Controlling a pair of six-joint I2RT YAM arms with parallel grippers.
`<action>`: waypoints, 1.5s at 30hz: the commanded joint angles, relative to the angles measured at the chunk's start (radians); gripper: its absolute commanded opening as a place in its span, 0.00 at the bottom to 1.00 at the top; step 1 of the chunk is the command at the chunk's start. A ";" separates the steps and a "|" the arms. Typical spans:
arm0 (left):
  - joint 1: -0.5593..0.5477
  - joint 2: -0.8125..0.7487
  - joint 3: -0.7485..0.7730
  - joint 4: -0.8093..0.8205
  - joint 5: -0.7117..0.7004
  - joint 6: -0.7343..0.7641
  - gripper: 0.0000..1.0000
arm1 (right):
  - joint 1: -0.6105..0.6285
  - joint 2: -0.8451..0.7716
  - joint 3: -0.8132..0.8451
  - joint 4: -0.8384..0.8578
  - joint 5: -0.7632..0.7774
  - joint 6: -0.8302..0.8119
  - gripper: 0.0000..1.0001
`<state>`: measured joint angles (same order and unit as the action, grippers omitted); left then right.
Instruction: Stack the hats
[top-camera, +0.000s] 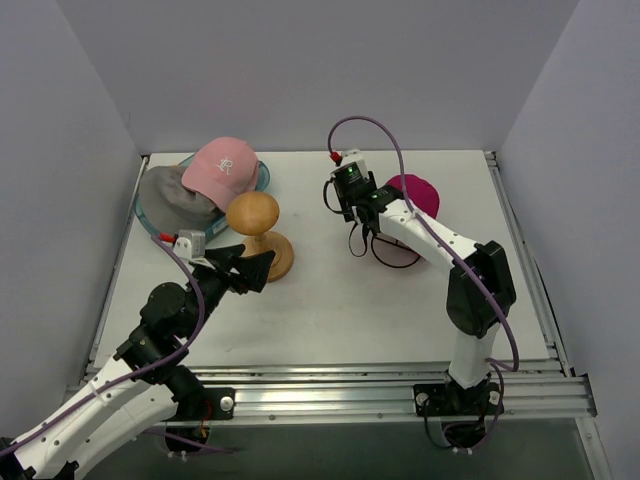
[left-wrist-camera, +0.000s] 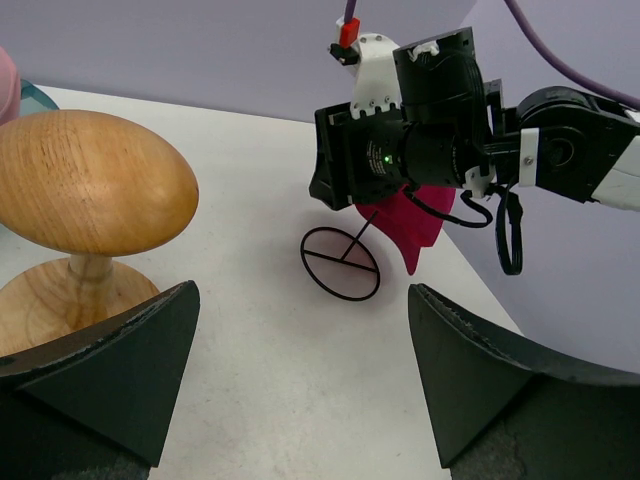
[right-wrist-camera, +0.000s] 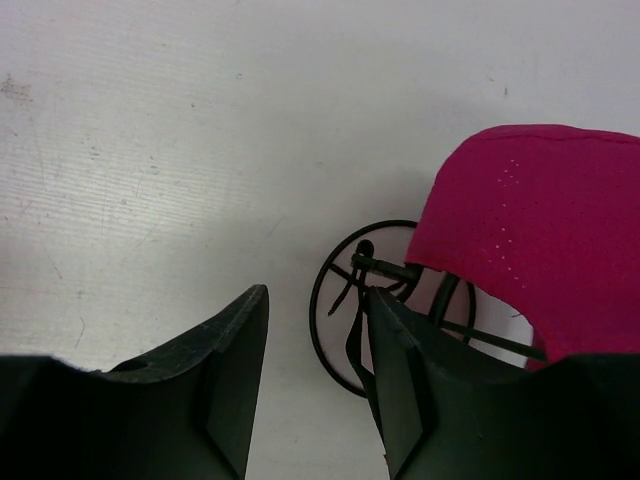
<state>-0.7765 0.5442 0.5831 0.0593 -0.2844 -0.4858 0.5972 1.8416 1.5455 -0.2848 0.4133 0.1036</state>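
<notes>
Right gripper (right-wrist-camera: 318, 300) hovers low over the table, jaws partly apart with nothing between them. The magenta cap (right-wrist-camera: 530, 220) sits off to its right-finger side on a wire stand (right-wrist-camera: 385, 266), not in the gap. To grab it, I'd say the gripper needs a sideways shift that way. Left gripper (top-camera: 250, 262) is spread wide and empty by the wooden stand (top-camera: 253, 213), well apart from that cap and nearer the pink cap (top-camera: 225, 165) and grey cap (top-camera: 175, 195) in the tub (top-camera: 262, 180).
</notes>
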 joint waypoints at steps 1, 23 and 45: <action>-0.003 -0.006 0.004 0.017 -0.009 0.012 0.94 | 0.001 -0.042 -0.042 0.058 -0.022 0.044 0.40; -0.003 0.000 0.007 0.016 -0.010 0.012 0.94 | 0.012 -0.033 -0.042 0.144 -0.039 0.079 0.41; -0.003 -0.020 0.001 0.014 -0.015 0.010 0.94 | -0.020 -0.102 0.094 0.062 0.050 0.048 0.48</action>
<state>-0.7765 0.5285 0.5797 0.0551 -0.2852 -0.4858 0.5819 1.7947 1.6020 -0.1963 0.4194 0.1566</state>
